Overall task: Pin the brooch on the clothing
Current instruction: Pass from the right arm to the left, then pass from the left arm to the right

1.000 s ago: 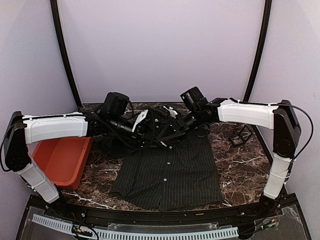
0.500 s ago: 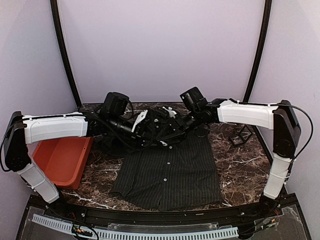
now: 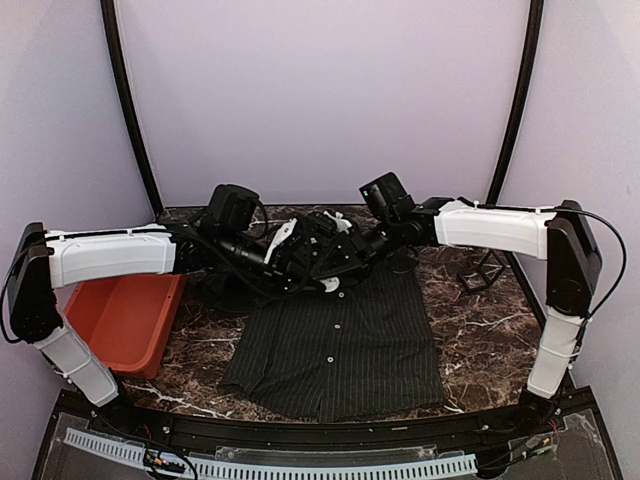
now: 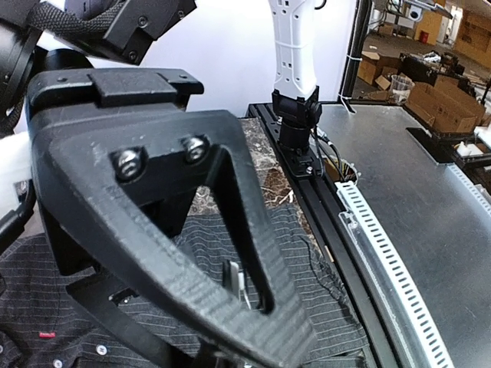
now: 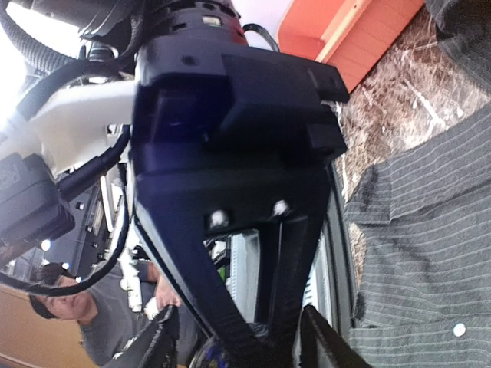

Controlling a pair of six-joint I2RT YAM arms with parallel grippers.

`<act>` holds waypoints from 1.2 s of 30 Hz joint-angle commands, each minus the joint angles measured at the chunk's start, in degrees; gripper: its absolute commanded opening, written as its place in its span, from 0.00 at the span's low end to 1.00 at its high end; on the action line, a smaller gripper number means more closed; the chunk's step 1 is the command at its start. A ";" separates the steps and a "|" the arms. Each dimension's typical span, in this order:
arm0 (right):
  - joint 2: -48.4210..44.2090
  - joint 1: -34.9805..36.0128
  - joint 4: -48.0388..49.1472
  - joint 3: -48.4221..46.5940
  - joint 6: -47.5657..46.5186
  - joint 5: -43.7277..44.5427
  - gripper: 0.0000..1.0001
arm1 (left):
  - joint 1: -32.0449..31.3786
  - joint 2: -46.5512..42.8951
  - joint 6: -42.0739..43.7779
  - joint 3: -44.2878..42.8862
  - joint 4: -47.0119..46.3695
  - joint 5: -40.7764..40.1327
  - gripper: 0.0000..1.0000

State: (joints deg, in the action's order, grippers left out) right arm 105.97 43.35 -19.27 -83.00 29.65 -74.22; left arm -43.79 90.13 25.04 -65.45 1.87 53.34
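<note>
The clothing [image 3: 340, 340], a dark pinstriped shirt with white buttons, lies flat on the marble table [image 3: 480, 340]. Both grippers meet just above its collar, the left gripper [image 3: 305, 262] coming from the left and the right gripper [image 3: 340, 258] from the right. In the right wrist view the right gripper [image 5: 242, 341] stands open, with the left gripper's finger [image 5: 230, 253] between its tips. In the left wrist view a small pale piece with a thin pin [image 4: 234, 282], seemingly the brooch, shows through the cutout of the right gripper's finger [image 4: 153, 230] over the shirt [image 4: 322, 253]. The left jaws are hidden.
An orange bin [image 3: 125, 320] sits at the table's left edge. A black wire stand [image 3: 485, 270] is at the right, beside the shirt. A perforated rail [image 3: 270, 465] runs along the near edge. The shirt's red tag [image 4: 47, 334] shows by the collar.
The grippers stay locked together over the collar. A small white piece under them shows more clearly now. The arms have hardly moved.
</note>
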 commanded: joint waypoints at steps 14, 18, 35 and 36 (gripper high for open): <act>-4.07 -3.38 -6.00 -1.87 -9.02 10.04 0.63 | -0.23 0.27 -7.56 -0.91 -2.97 -2.18 0.01; -6.74 -4.26 -12.46 -2.22 -18.57 18.92 0.67 | -0.13 1.03 -11.93 -0.84 -6.39 -3.65 0.01; -23.21 -4.24 12.82 17.29 -17.70 33.47 0.61 | 1.09 6.90 -38.69 1.74 -30.84 3.22 0.01; -23.26 -4.26 13.79 17.85 -17.43 33.52 0.59 | 1.08 6.99 -39.44 1.74 -31.21 3.42 0.01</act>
State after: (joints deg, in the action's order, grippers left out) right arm 83.68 39.05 -13.96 -68.16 11.25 -44.56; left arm -43.20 96.60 -8.32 -64.64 -23.16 53.65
